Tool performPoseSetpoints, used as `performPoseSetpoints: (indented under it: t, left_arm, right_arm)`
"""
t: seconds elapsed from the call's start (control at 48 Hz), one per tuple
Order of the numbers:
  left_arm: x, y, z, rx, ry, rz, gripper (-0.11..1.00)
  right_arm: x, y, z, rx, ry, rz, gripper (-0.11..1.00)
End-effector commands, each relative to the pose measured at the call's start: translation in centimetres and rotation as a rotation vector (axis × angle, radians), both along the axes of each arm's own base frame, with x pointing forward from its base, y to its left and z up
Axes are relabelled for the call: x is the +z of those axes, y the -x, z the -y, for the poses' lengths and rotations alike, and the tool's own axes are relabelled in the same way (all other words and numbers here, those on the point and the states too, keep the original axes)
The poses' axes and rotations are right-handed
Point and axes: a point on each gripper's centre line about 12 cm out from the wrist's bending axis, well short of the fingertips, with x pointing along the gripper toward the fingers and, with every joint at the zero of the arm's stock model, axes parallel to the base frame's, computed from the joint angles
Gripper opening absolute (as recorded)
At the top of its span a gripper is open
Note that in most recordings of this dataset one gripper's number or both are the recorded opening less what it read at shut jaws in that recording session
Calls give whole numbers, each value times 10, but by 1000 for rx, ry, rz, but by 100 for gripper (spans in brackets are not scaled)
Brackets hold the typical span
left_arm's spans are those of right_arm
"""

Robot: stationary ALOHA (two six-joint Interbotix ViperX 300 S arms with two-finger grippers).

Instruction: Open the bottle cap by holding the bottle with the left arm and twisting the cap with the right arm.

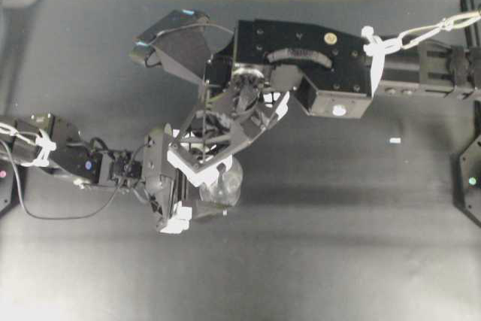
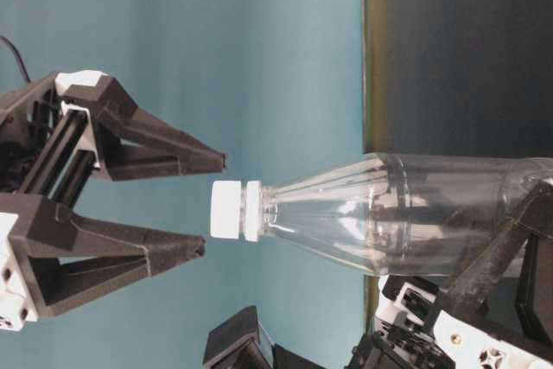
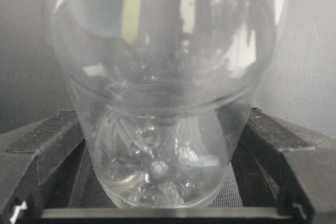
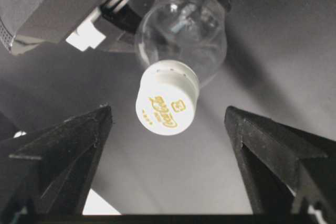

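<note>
**Cap Clear of Spread Jaws, Bottle Clamped Below**

The right gripper [image 4: 168, 116] stands wide apart — bare gap on both sides of the bottle cap [image 4: 167, 98], which sits just beyond the fingertips, untouched. The table-level and right wrist views both show that gap. The left gripper [image 3: 163, 129] is clamped on the bottle [image 3: 160, 87] low on its body — upright on the dark table [image 1: 338, 246].
</note>
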Motion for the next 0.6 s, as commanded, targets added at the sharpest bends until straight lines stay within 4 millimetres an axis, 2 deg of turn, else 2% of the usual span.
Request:
performPoseSetpoints:
  t: [0.0, 0.104, 0.229, 0.417, 0.583]
  left_arm:
    - [1, -2, 1, -1, 2, 6, 86]
    - [1, -1, 1, -1, 2, 4, 86]
    - [1, -1, 1, -2, 1, 3, 86]
    - [1, -1, 0, -1, -1, 5, 86]
    - [1, -1, 0, -1, -2, 5, 86]
  right_arm:
    - [1, -1, -1, -13, -6, 13, 83]
    - [-2, -1, -1, -12, -6, 9, 81]
    - [-6, 0, -2, -5, -4, 0, 71]
    - [-7, 1, -2, 24, 2, -1, 39]
    - [-6, 0, -3, 94, 16, 18, 37]
